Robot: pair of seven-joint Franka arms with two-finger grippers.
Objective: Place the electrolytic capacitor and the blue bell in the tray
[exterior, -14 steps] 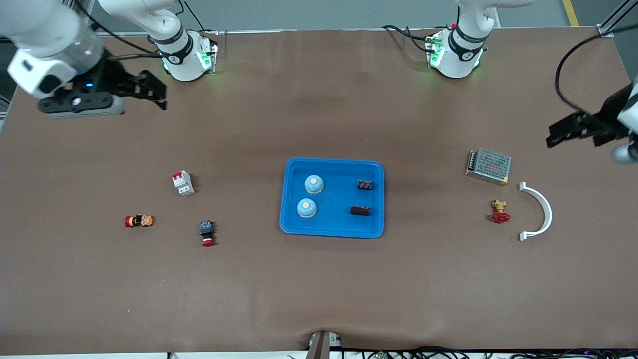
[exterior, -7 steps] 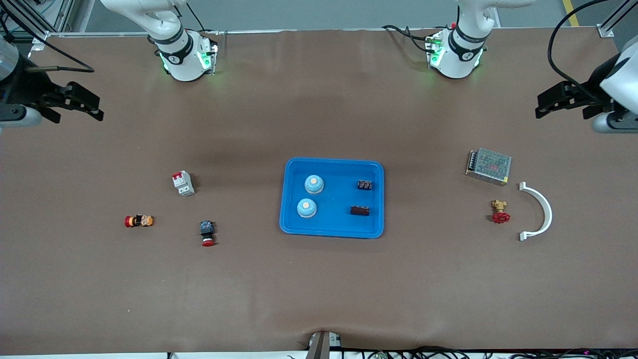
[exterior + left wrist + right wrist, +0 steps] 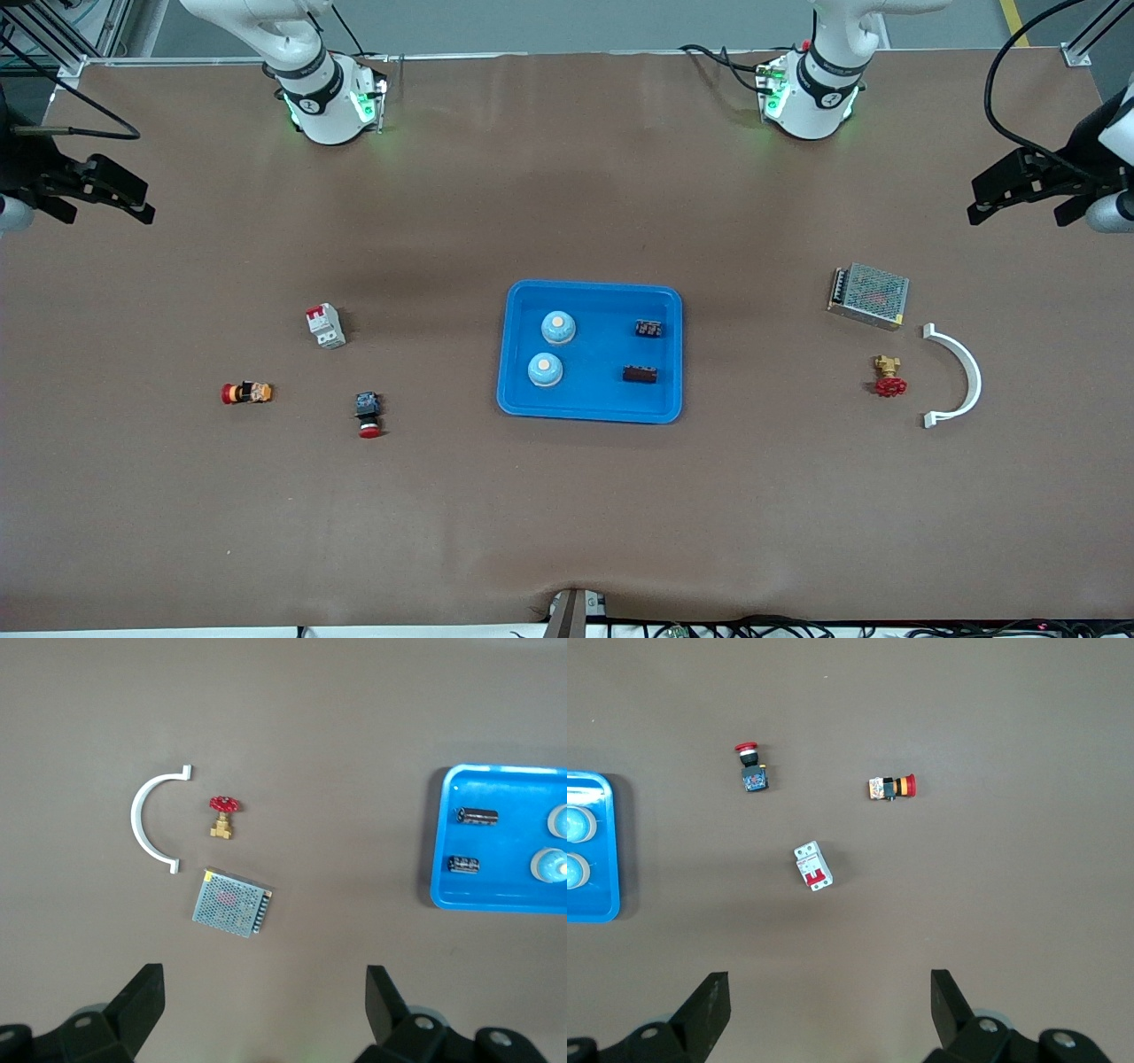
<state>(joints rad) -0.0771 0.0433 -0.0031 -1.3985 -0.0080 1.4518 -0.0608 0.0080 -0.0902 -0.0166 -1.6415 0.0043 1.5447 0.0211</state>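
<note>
The blue tray (image 3: 589, 409) lies mid-table. In it rest two blue bells (image 3: 558, 327) (image 3: 545, 369) at the right arm's end and two dark electrolytic capacitors (image 3: 648, 328) (image 3: 640, 374) at the left arm's end. My left gripper (image 3: 983, 199) hangs open and empty over bare table at the left arm's end. Its wrist view shows the gripper (image 3: 266, 1005), the tray (image 3: 440, 895) and both capacitors (image 3: 477, 815) (image 3: 465, 865). My right gripper (image 3: 137, 199) hangs open and empty over the right arm's end. Its wrist view shows the gripper (image 3: 830, 1005) and the tray's rim (image 3: 613, 850).
Toward the left arm's end lie a metal power supply (image 3: 868, 295), a red-handled valve (image 3: 889, 377) and a white curved bracket (image 3: 961, 377). Toward the right arm's end lie a white circuit breaker (image 3: 325, 325), a red push button (image 3: 368, 415) and an orange-red switch (image 3: 246, 392).
The right gripper has drawn away outward toward its own end of the table; the left one has risen a little. The tray and its contents have not moved.
</note>
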